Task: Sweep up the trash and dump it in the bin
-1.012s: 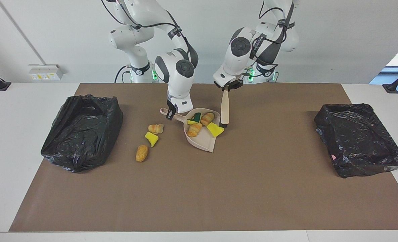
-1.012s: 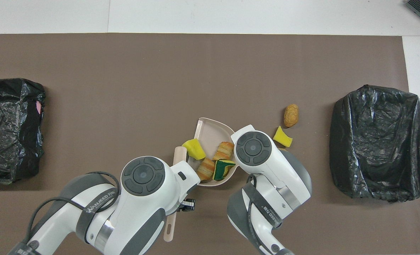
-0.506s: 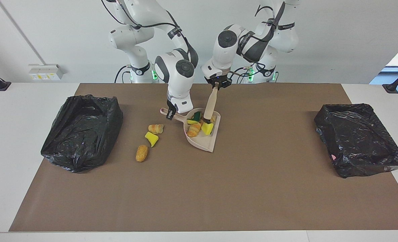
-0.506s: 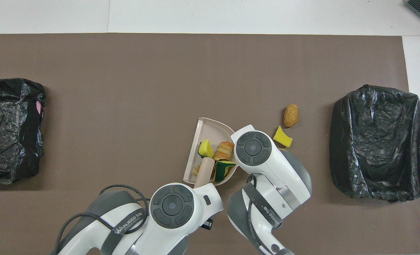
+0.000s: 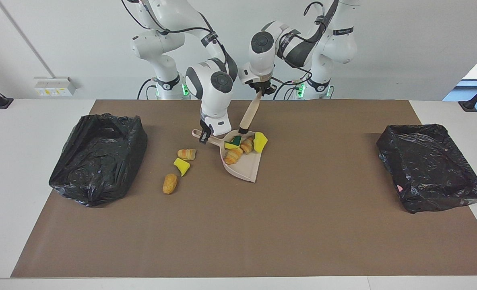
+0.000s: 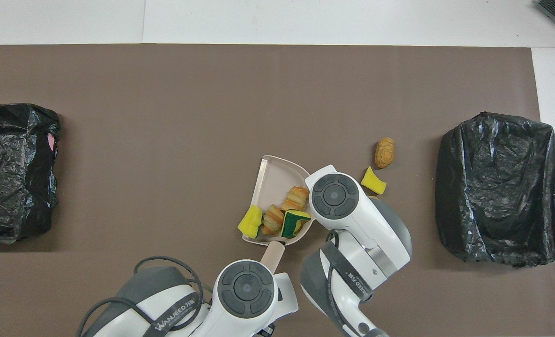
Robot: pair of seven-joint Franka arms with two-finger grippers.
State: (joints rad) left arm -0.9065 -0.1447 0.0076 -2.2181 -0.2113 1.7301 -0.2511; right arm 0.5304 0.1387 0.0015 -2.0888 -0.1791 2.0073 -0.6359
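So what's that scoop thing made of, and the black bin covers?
The dustpan looks like smooth, matte beige plastic: one moulded piece with a thin rim. The black covers on both bins look like thin plastic bags: crinkled, with shiny glints on the folds. That's judged by look only.

Robot lab: 2 arms (image 5: 170, 48), bare wall (image 5: 403, 48).

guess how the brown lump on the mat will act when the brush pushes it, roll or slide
The brown lump looks rounded and oval, so it will probably roll or wobble rather than slide straight. Its bumpy surface may grip the mat a little, which could make it veer. It seems small and likely light, so a gentle push from the brush should move it.
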